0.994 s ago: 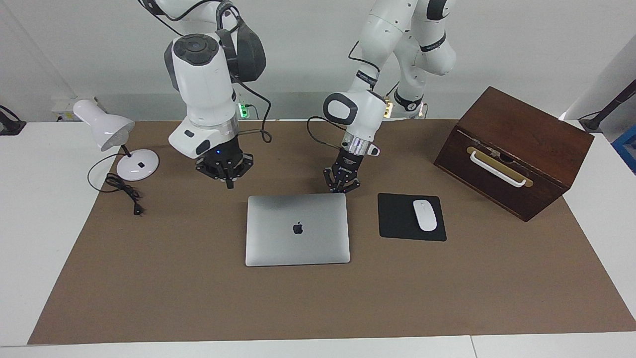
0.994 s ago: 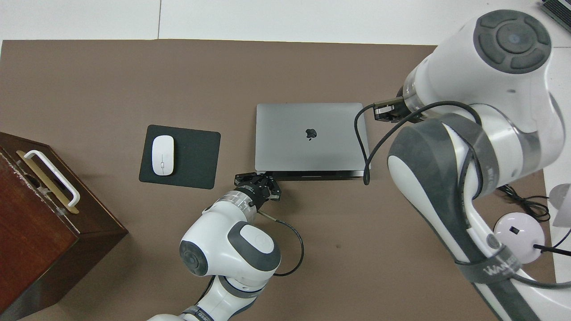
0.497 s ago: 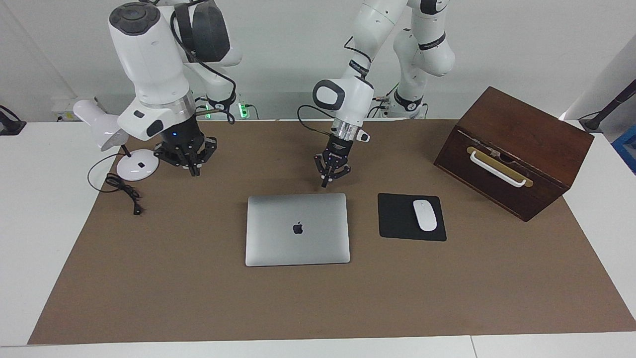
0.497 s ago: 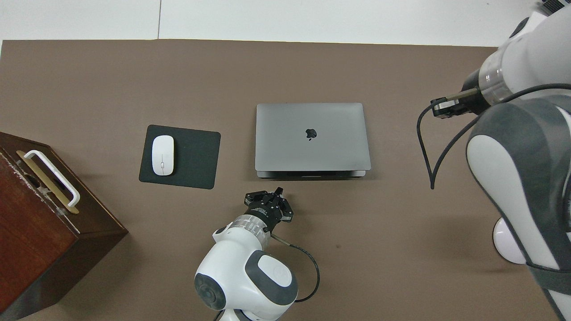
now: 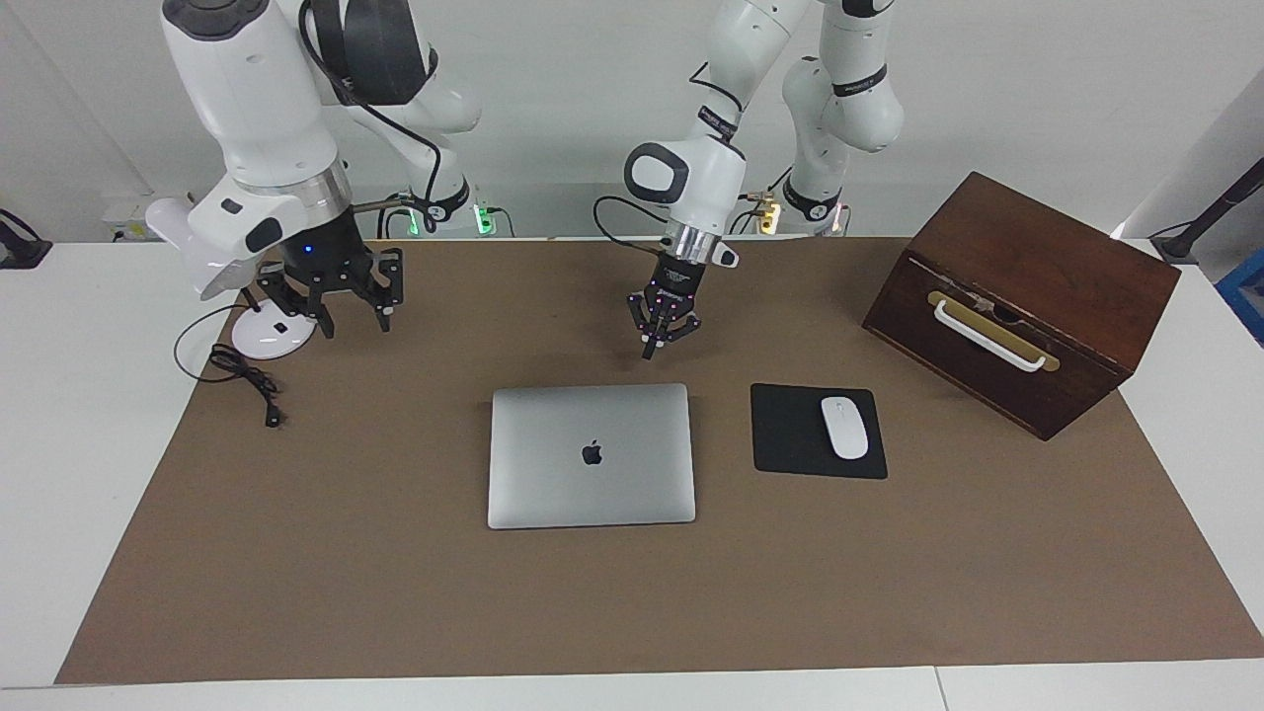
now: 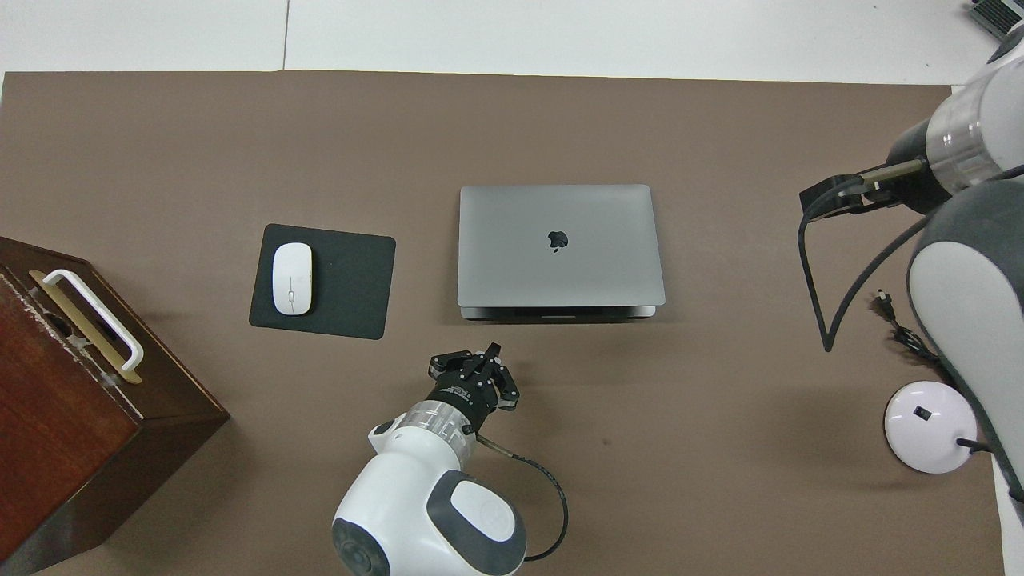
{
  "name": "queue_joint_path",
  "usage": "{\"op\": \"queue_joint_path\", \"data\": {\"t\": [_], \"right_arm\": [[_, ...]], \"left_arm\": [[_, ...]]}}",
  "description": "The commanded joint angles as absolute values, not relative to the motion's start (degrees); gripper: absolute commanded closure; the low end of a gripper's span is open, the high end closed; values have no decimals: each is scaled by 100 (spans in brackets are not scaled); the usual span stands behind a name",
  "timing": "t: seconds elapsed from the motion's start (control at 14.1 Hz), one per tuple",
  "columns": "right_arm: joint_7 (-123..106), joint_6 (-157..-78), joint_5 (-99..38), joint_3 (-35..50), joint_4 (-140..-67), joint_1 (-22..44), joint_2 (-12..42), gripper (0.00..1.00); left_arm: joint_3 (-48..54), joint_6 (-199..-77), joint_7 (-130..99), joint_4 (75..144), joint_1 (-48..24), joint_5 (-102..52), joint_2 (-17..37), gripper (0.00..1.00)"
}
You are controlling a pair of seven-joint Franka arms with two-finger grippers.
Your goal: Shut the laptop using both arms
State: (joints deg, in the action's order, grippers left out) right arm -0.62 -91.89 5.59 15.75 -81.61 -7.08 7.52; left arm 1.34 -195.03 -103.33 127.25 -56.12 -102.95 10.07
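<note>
Facing view, surface: a brown mat [image 5: 632, 592] is covering the white tabletop [image 5: 59, 415], with a pale wall rising at the robots' end.
Facing view, left hand [image 5: 647, 348]: it is hanging over bare mat by the laptop's robot-side edge, fingertips pressed together, gripping nothing.
Facing view, right hand [image 5: 333, 306]: it is hovering beside the white desk lamp [image 5: 265, 331], fingers spread wide, carrying nothing.
Facing view, laptop [image 5: 591, 455]: it is lying shut and flat mid-mat, long axis running from one arm's end of the tabletop to the other.
Facing view, neighbours: a black mouse pad [image 5: 790, 439] with a white mouse [image 5: 844, 427] is sitting beside the laptop toward the left arm's end; a wooden box [image 5: 1027, 296] is standing further that way.
Overhead view, laptop [image 6: 560, 244]: its opening edge is facing the robots, with the logo upside down from there.
Overhead view, left hand [image 6: 490, 354]: it is pointing toward the laptop, clear of it.
Overhead view, right hand [image 6: 832, 196]: only a dark block is showing, well apart from the laptop.
</note>
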Motion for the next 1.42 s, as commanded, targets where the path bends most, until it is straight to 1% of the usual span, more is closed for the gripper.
{"op": "queue_joint_path", "data": {"t": [0.0,0.14,0.28,0.57,0.92,1.14,1.35], "right_arm": [[-220,-8948,404,1460,-8191,-774,589,0],[-220,-8746,404,1267,-8191,-721,528,0],[-220,-8596,387,1047,-8200,-712,492,0],[-158,-8604,352,704,-8244,-703,448,0],[-18,-8727,115,554,-8384,-651,396,0],[-9,-8736,97,475,-8561,-554,273,0],[-9,-8736,97,413,-8596,-475,89,0]], "left_arm": [[88,-19573,-9923,12990,-5643,-10406,634,100],[88,-19573,-9608,13060,-5608,-10406,519,100],[88,-19547,-9362,13096,-5424,-10406,413,100],[97,-19451,-8711,13236,-5081,-10406,255,100],[97,-19354,-8209,13254,-4413,-10406,202,100],[88,-18880,-7885,13237,-3860,-10397,158,100],[88,-18853,-7753,13210,-3596,-10397,167,100]]}}
